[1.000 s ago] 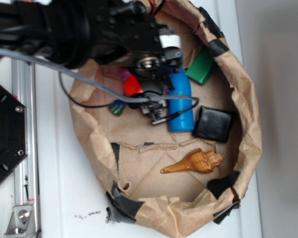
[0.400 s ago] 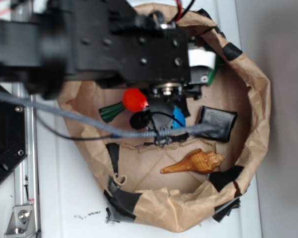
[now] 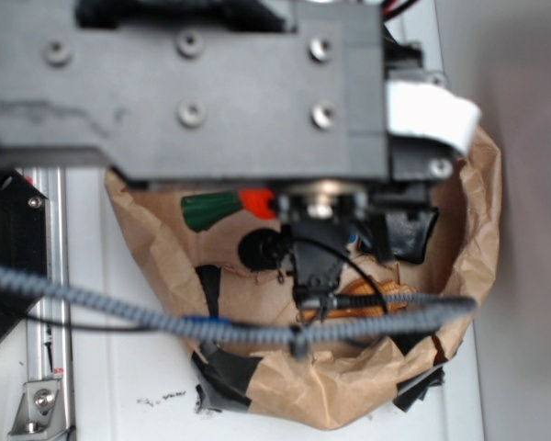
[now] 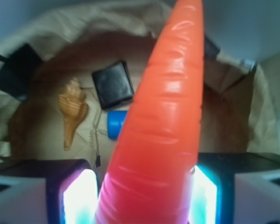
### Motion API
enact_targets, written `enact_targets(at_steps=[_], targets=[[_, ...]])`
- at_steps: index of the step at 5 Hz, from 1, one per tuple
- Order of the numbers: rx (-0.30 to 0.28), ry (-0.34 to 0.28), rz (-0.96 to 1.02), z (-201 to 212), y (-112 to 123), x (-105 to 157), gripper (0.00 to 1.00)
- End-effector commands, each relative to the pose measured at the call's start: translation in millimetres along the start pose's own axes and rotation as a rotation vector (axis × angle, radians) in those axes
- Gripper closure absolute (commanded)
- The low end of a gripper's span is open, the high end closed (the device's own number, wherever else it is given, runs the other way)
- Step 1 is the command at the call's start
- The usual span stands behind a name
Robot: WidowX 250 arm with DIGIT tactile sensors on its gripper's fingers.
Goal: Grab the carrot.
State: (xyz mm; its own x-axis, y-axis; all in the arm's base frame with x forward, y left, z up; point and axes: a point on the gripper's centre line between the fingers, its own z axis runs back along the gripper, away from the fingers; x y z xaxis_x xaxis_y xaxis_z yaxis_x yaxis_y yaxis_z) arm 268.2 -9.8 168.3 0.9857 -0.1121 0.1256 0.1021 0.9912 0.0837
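Note:
The carrot (image 4: 163,116) is glossy orange and fills the middle of the wrist view, its pointed end reaching away over the paper bag. My gripper (image 4: 142,196) is shut on the carrot's thick end, and the lit pads (image 4: 79,196) press it from both sides. It hangs well above the bag's floor. From outside, only a bit of orange body (image 3: 254,202) and the dark green stem (image 3: 209,210) stick out left of the black arm (image 3: 211,83). The arm covers the fingers there.
A crumpled brown paper bag (image 3: 477,239) with black tape patches walls everything in. On its floor lie a brown-orange seashell (image 4: 72,109), a blue bottle (image 4: 115,124) and a black square box (image 4: 113,84). A grey cable (image 3: 165,322) crosses below the arm.
The arm has risen toward the outside camera with the carrot, lifting it off the bag's floor. It now hides the blue bottle, the green block and most of the shell.

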Motion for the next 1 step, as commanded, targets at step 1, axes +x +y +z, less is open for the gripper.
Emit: enact_targets(at_steps=[1], targets=[[0.027, -0.053, -0.045, 9.8, -1.7, -1.4, 1.00]])
